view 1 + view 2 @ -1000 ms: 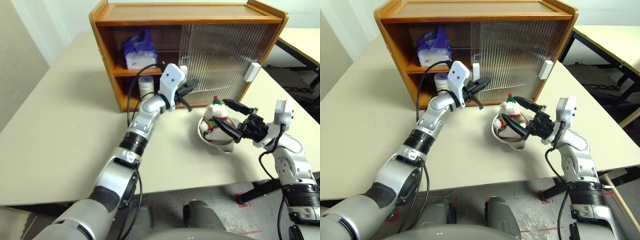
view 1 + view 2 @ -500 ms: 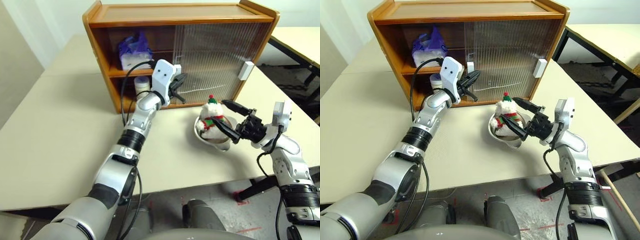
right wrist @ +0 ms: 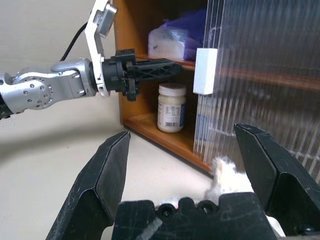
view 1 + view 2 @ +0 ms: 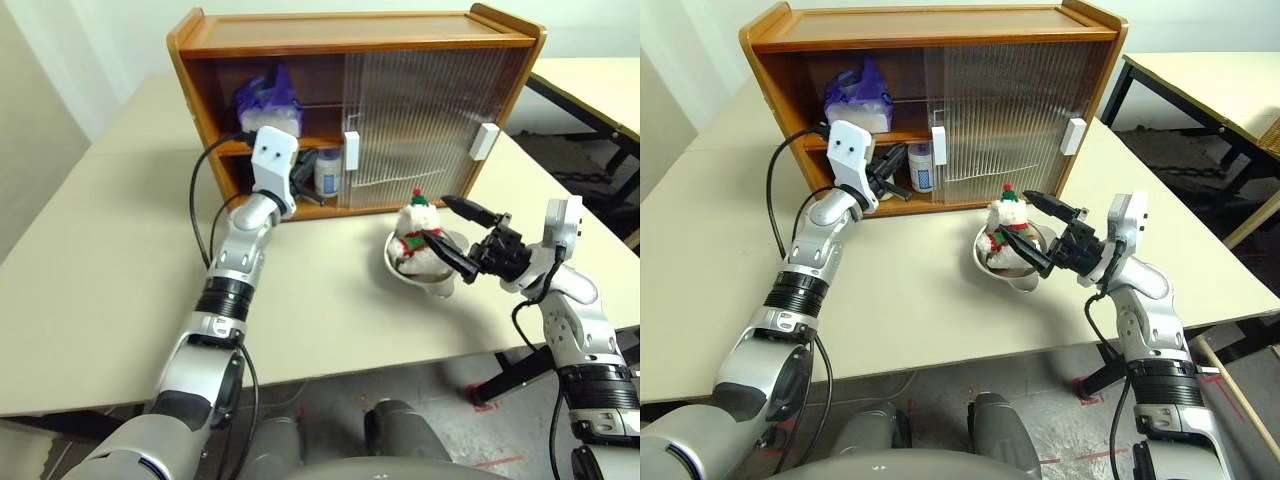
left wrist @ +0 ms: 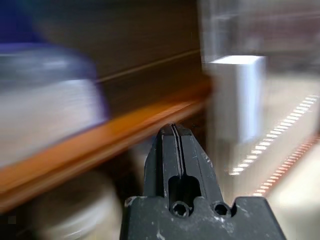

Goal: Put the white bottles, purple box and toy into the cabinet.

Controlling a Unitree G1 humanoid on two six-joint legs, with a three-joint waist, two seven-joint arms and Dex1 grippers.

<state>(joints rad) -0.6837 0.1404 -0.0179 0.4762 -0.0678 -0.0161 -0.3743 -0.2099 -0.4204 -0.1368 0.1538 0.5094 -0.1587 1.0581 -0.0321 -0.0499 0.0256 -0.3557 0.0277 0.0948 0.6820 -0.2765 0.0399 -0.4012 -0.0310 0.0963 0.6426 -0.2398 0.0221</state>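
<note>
My left pincer (image 4: 892, 166), fingers together, sits at the cabinet (image 4: 300, 40) opening, probably for nudging the door; right pincer (image 4: 452, 235), spread, flanks the toy (image 4: 414, 240) on the worktop (image 4: 100, 250).

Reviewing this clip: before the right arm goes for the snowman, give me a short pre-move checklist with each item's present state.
1. Right gripper open: ok, fingers spread wide beside the toy.
2. Toy within grasp: ok, it sits upright in the metal bowl, unheld.
3. Cabinet opening free: ok, the left side is uncovered; both ribbed doors sit to the right.
4. Left gripper out of the way: not ok, it is shut and at the cabinet's open front.
5. Purple box stowed: ok, on the upper shelf.
6. White bottles stowed: cannot tell, one bottle stands on the lower shelf; a second is not clear.
</note>
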